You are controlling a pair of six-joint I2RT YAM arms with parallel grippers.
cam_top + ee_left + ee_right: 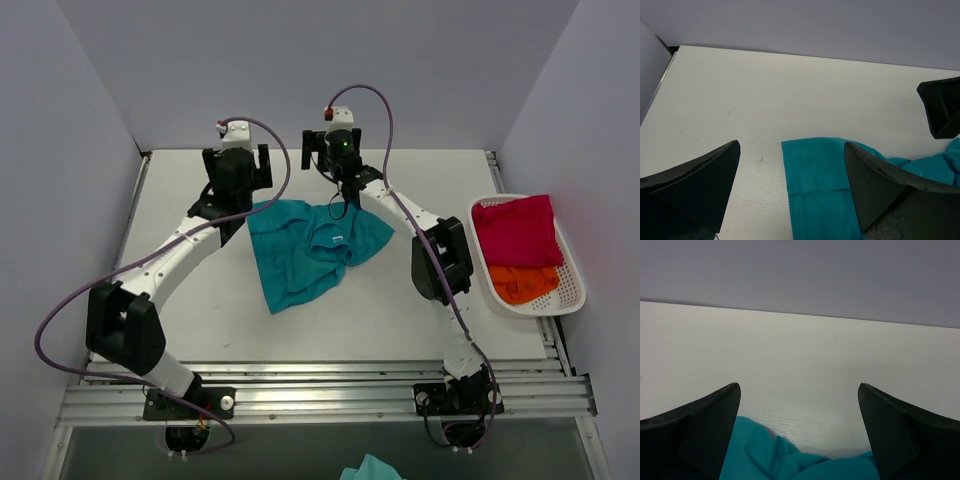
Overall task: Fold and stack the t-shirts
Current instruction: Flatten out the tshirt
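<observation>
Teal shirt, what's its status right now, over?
Left fingers open, empty. Right fingers open, empty. Teal shirt crumpled mid-table, unfolded. Nothing blocking it.

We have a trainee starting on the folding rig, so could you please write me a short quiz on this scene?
1. How many t-shirts lie in the white basket?
2. True or false: both arms' jaws are shut on the teal t-shirt.
3. Where does the teal t-shirt lie? A) on the table, between the arms; B) in the basket; C) hanging on the back wall.

Key
1. Two: the crimson t-shirt and the orange t-shirt.
2. False: both pairs of jaws stand open.
3. A.
</observation>
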